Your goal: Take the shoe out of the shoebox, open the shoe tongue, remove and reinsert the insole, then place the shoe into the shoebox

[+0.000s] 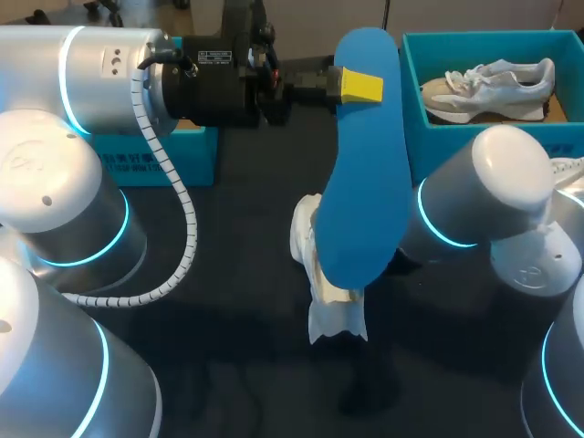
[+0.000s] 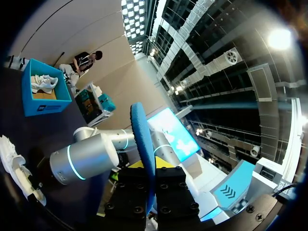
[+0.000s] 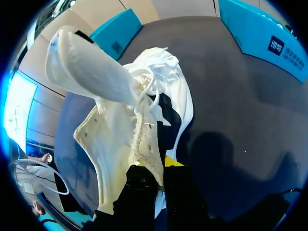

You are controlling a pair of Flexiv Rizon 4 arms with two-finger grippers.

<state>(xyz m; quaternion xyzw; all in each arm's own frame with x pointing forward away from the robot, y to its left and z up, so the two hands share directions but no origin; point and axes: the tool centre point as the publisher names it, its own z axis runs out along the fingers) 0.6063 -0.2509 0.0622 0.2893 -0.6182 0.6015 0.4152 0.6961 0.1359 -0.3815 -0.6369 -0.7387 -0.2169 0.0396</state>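
My left gripper [image 1: 360, 87] is shut on the heel end of a blue insole [image 1: 365, 173] and holds it up in the air over the table. In the left wrist view the insole [image 2: 142, 139] stands edge-on between the fingers of the left gripper [image 2: 151, 168]. Below it a white shoe [image 1: 306, 239] is on the dark table. My right gripper [image 3: 159, 168] is shut on the shoe's [image 3: 144, 110] side wall. The tongue [image 3: 86, 67] is pulled out and up. In the head view the insole hides the right gripper. The teal shoebox [image 1: 411, 100] stands at the back right.
A second pale shoe [image 1: 493, 87] lies inside the shoebox. Another teal box [image 1: 155, 155] stands at the back left, under my left arm. The dark table [image 1: 228, 301] lies bare in front of the held shoe.
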